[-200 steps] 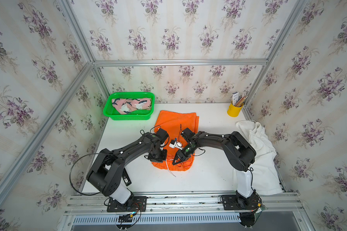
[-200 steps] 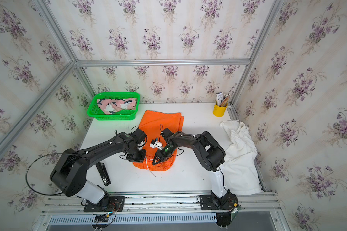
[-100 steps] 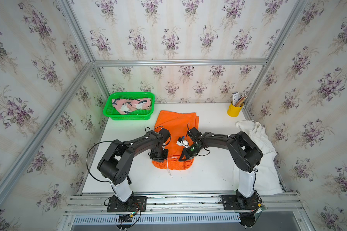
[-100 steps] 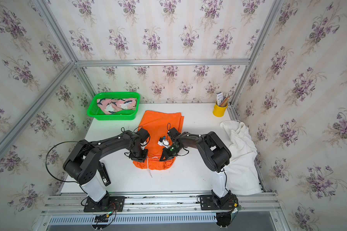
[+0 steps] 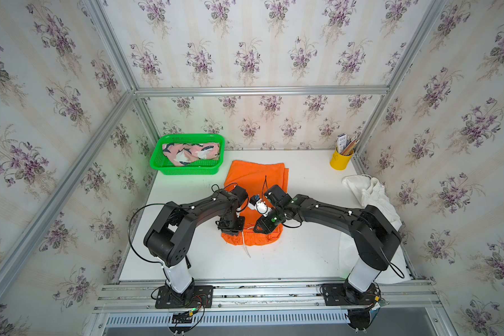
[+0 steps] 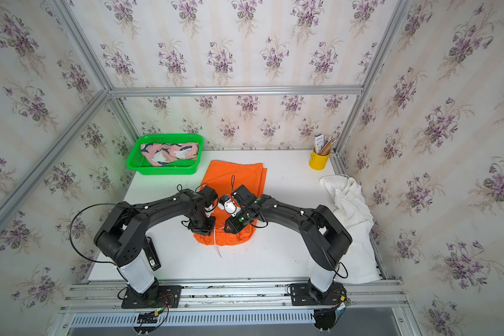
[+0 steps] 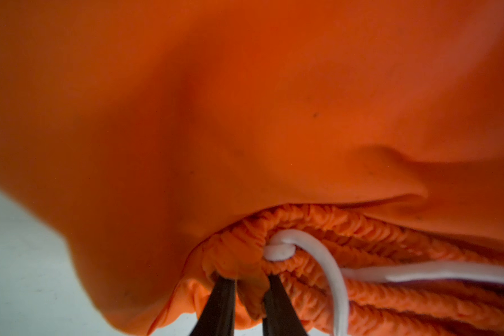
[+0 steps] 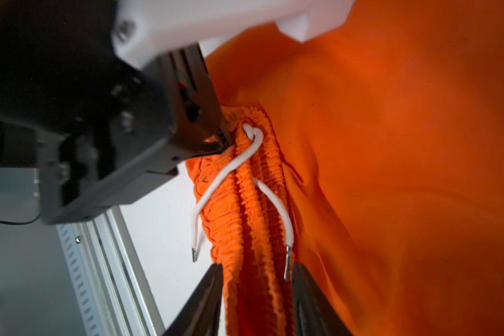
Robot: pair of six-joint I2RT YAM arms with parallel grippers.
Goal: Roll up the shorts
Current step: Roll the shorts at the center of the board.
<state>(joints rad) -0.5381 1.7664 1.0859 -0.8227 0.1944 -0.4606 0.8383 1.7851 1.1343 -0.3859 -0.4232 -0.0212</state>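
Orange shorts (image 5: 256,177) lie mid-worktop (image 5: 303,256), their 6 o'clock waistband end turned over in what looks like a first roll, the rest flat toward 12 o'clock; left fingers (image 7: 218,305) clench a bunch of waistband; right fingers (image 8: 207,296) stand apart, straddling it; pink shorts (image 5: 191,152) sit bundled in the green basket (image 5: 186,170) at 10 o'clock, seemingly done; white shorts (image 5: 370,192) at 3 o'clock lie crumpled, unrolled.

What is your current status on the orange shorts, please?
Left gripper shut on waistband of bright orange cloth shorts. Right gripper open, straddling same waistband. White drawstring ends hang loose near right gripper.
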